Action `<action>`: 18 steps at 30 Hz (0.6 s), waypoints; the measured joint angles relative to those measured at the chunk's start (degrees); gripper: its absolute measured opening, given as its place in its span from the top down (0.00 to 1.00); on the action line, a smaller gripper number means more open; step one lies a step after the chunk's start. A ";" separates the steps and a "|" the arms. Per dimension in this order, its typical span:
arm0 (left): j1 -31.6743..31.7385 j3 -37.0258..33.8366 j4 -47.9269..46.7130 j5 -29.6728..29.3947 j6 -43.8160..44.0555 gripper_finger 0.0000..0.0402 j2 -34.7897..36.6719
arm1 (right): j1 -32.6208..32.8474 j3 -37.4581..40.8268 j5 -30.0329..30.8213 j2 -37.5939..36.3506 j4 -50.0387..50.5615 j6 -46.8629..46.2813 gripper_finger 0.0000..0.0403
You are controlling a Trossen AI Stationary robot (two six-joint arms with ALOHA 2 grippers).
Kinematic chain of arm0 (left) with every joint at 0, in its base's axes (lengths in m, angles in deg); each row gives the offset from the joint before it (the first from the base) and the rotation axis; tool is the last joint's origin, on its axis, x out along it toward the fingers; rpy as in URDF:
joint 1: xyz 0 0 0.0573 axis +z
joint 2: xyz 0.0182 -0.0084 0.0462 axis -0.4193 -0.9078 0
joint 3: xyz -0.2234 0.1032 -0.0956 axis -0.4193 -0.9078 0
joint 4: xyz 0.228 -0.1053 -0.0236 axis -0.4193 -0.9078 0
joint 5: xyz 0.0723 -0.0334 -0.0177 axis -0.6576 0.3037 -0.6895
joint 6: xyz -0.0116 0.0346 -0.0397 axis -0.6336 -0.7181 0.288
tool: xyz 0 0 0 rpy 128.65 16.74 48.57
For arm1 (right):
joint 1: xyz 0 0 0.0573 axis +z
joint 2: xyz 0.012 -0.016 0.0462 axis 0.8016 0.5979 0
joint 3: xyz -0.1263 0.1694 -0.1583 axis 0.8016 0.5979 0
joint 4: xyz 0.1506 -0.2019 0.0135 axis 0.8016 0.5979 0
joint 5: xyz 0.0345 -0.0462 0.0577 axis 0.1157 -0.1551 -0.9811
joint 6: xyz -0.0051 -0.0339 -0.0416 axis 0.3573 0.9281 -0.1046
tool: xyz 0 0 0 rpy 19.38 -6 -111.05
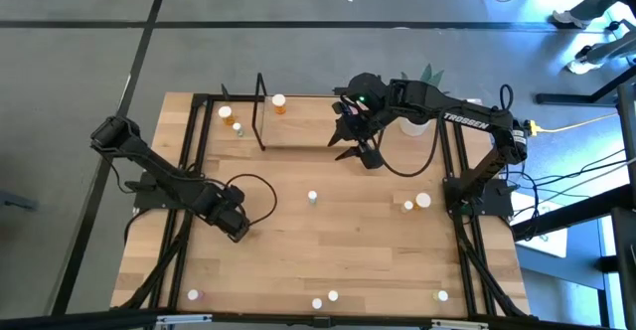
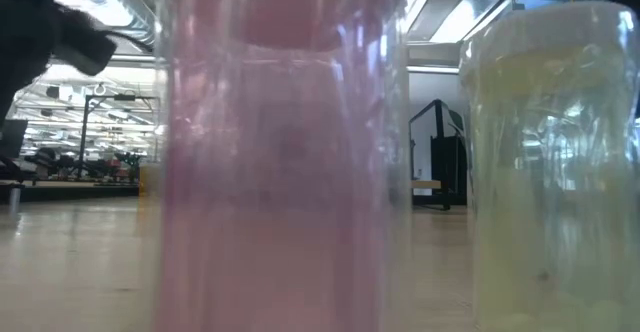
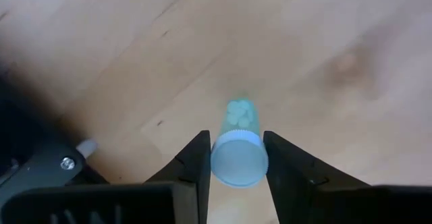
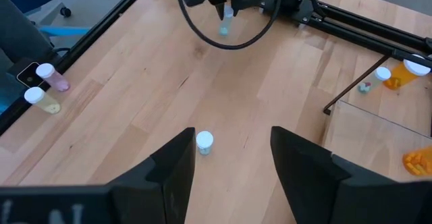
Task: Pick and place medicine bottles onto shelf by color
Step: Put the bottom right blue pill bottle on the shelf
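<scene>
- High view: the left arm stretches low across the table's (image 1: 328, 241) left side, its left gripper (image 3: 236, 160) pointing down at the boards.
- Left wrist view: the fingers (image 3: 196, 163) touch both sides of a light-blue bottle (image 3: 237, 153) standing upright with its cap up, so this claw grasps it.
- The right gripper (image 4: 229, 160) hangs spread and empty near the shelf (image 1: 298, 131) at the far side, above a second light-blue bottle (image 4: 204, 142).
- An orange bottle (image 1: 279, 102) stands on the shelf.
</scene>
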 joint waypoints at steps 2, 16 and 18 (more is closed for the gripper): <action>1.20 1.71 -0.78 -0.09 -2.32 0.75 0.00 | -0.09 0.00 0.00 0.00 0.00 0.00 0.52; 15.01 11.33 -8.52 -0.45 -24.37 0.75 0.00 | -0.16 -0.02 8.41 -0.04 -2.01 -3.19 0.52; 17.75 12.87 -10.10 -1.16 -28.14 0.75 0.00 | -0.16 -0.02 8.55 -0.40 -1.97 -3.20 0.52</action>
